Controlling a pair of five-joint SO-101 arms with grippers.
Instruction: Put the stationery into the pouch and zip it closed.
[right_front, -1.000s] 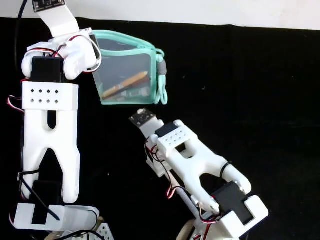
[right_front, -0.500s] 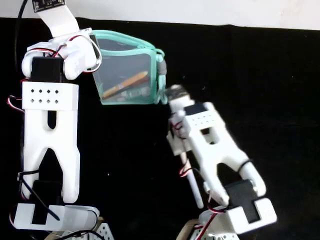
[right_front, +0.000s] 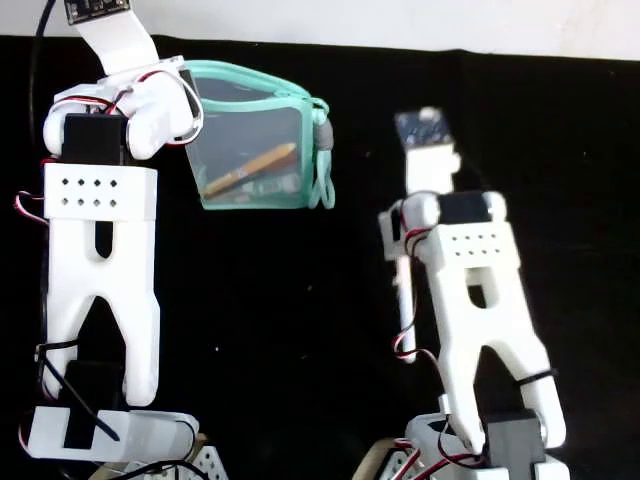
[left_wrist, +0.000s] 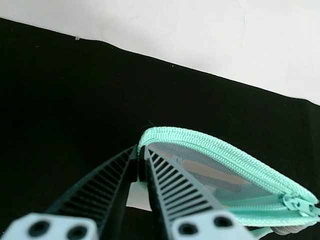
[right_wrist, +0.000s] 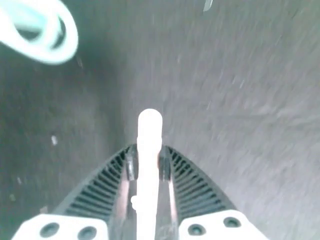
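A mint-green mesh pouch (right_front: 255, 150) is held up at the back left, with my left gripper (right_front: 188, 110) shut on its corner. Through the mesh I see a yellow pencil (right_front: 250, 168) and other stationery. In the left wrist view the fingers (left_wrist: 170, 185) pinch the pouch's (left_wrist: 225, 165) zipper edge, and the zipper pull (left_wrist: 295, 202) sits at the far end. My right arm (right_front: 470, 270) stands right of the pouch, apart from it. My right gripper (right_wrist: 148, 152) is shut on a white pen (right_wrist: 149, 135), whose shaft (right_front: 404, 300) shows beside the arm.
The table is covered in black cloth (right_front: 560, 150), with a white wall strip along the back. The pouch's mint cord loop (right_front: 322, 170) hangs on its right side and appears as a loop (right_wrist: 40, 30) in the right wrist view.
My right arm has swung from the table's middle toward the right and back, carrying the white pen past the pouch's cord. The left arm and pouch have stayed still.
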